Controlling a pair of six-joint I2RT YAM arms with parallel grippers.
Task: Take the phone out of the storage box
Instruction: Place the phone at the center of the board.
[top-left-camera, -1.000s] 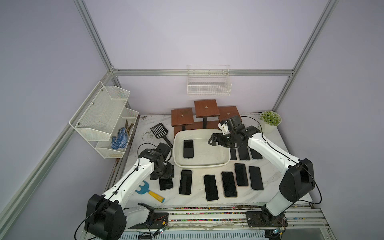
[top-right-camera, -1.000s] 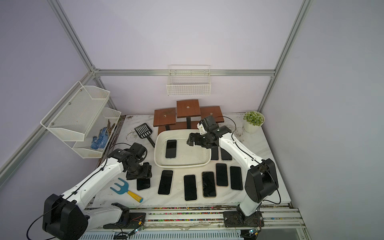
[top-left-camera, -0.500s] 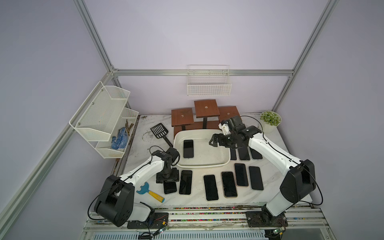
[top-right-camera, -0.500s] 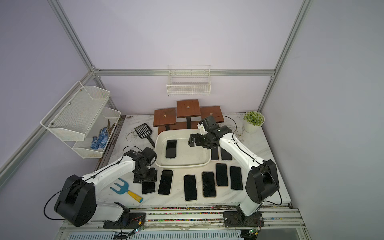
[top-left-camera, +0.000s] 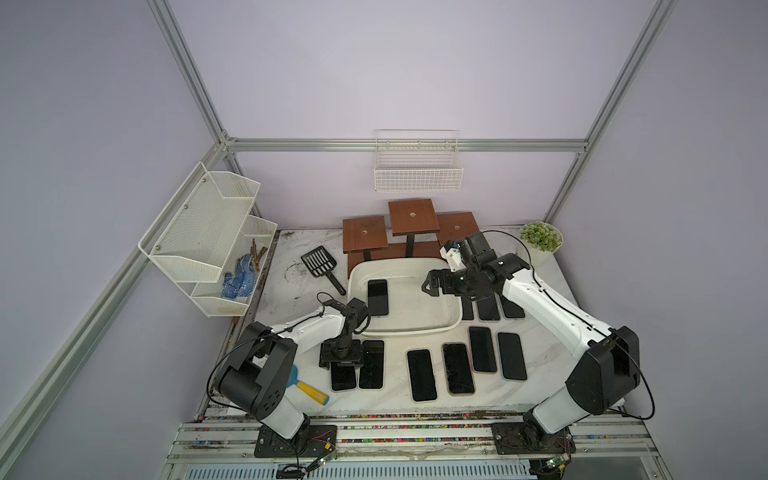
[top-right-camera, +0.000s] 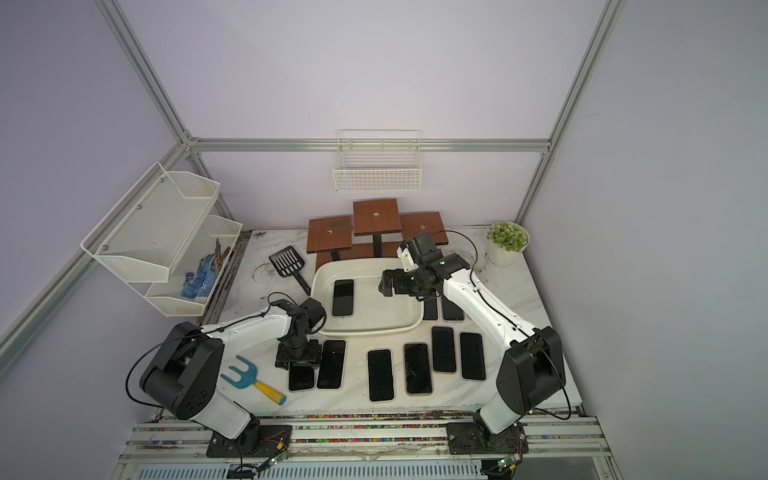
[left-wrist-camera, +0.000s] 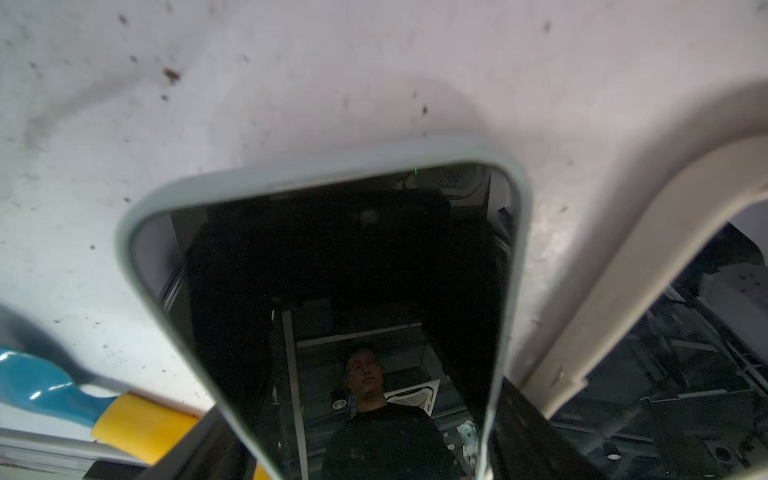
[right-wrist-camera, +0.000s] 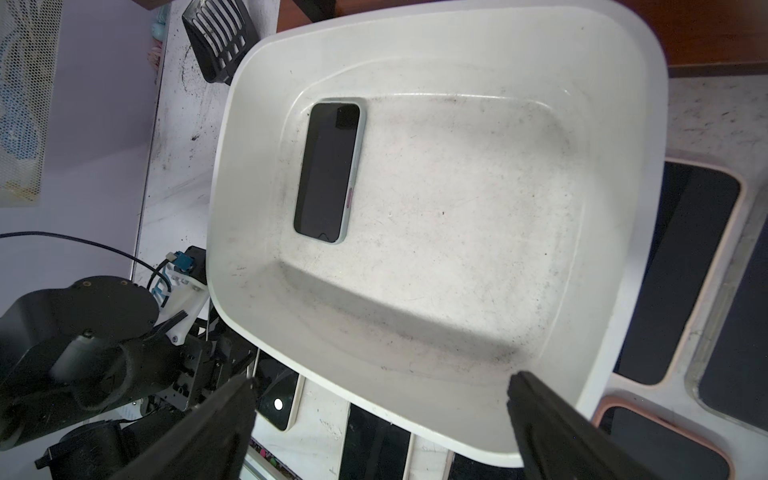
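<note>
Phone (top-left-camera: 377, 297) in storage box (top-left-camera: 419, 309), left; end phone (top-left-camera: 343, 378), other phones (top-left-camera: 422, 375) before box

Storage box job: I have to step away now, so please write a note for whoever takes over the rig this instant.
Left end effector: closed on a gray-cased phone, low over the table in front of the storage box. I cannot tell whether the phone rests on the table.
Right end effector: open, empty, over the box's right part.
Done: several other phones lie on the table outside the box.
Left to do: release the gray-cased phone, then lift out the last phone in the box, which lies flat at its left side.
</note>
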